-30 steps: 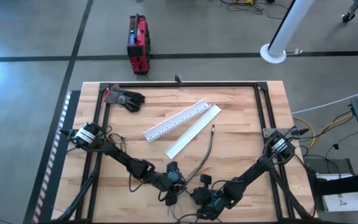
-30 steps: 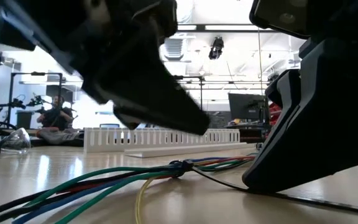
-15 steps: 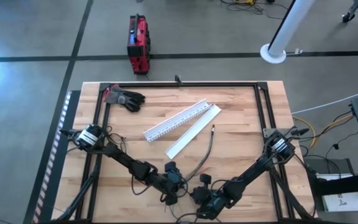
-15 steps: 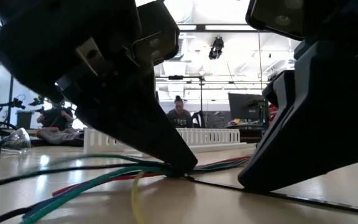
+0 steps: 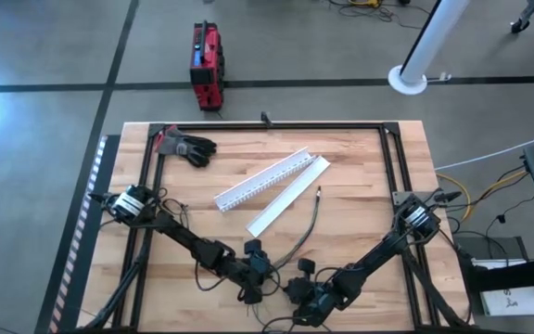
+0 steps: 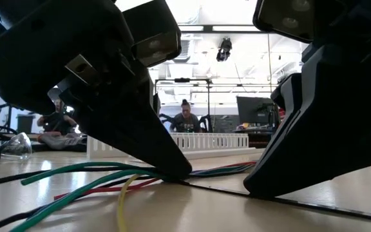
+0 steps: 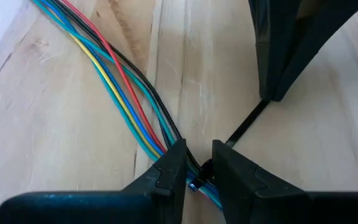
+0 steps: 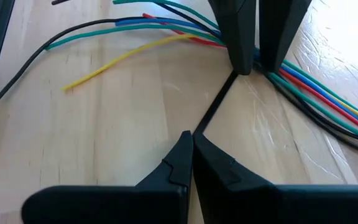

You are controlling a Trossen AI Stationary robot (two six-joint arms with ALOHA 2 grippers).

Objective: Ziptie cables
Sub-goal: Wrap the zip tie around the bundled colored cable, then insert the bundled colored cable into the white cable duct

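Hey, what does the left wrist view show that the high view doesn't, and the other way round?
Only the left wrist view shows the cables as separate coloured strands, with the left gripper closed on the head of a thin black tie leading off.

Only the high view shows the whole table, the white channel, its lid, a glove and a red case.

Both show the left gripper beside the right gripper.
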